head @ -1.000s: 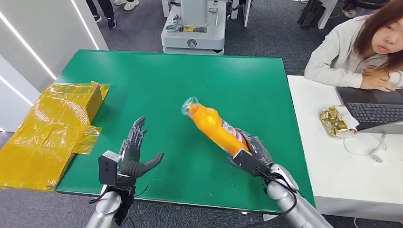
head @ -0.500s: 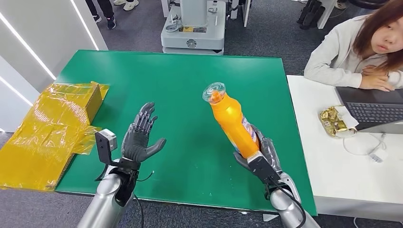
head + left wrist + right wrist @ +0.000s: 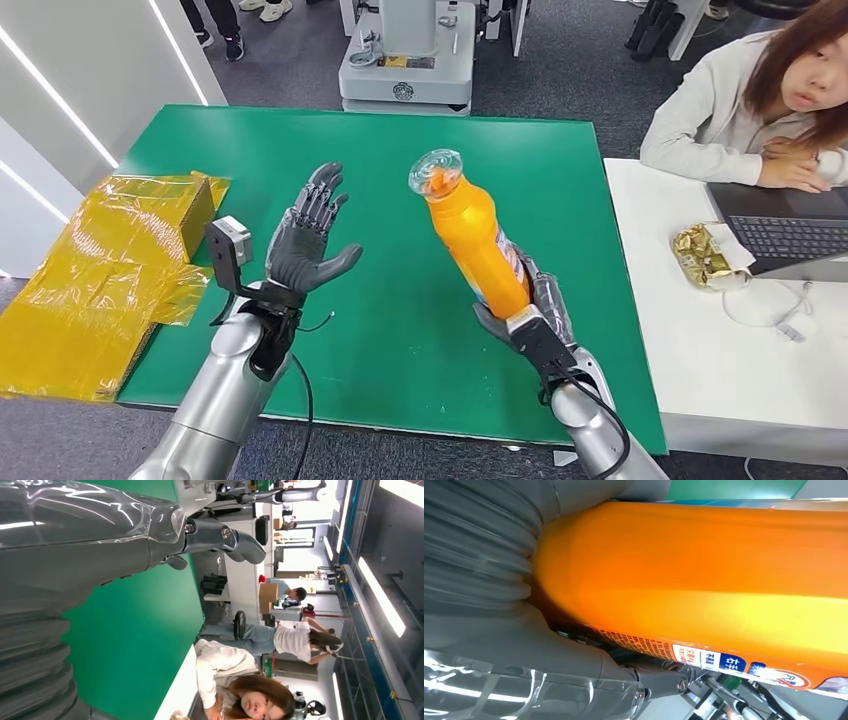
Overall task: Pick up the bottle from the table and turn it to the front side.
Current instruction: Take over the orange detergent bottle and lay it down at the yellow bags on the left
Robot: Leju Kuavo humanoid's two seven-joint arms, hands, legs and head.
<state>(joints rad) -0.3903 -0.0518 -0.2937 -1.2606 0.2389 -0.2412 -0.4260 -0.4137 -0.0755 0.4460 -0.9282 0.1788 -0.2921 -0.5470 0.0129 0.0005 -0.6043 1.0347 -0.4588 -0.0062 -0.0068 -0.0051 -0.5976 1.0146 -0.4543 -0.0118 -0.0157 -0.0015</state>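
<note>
An orange bottle [image 3: 470,240] with a clear cap is held above the green table [image 3: 250,150], tilted with its cap up and toward the left. My right hand [image 3: 530,320] grips its lower end. In the right wrist view the bottle's orange body [image 3: 704,575] lies against my palm, with a strip of printed label [image 3: 724,662] along one side. My left hand [image 3: 305,240] is raised over the table to the left of the bottle, fingers spread, palm toward it, holding nothing. The left wrist view shows my left hand [image 3: 120,530] above the green surface.
Crumpled yellow plastic wrap over a box [image 3: 110,260] lies at the table's left edge. A person [image 3: 760,100] sits at a white desk [image 3: 700,370] on the right with a laptop [image 3: 790,235] and a gold wrapper [image 3: 705,255]. A grey machine base [image 3: 405,60] stands beyond the table.
My right hand has lifted the bottle and tipped its cap end up somewhat, still well tilted. My left hand has risen and moved forward toward the bottle, still spread.
</note>
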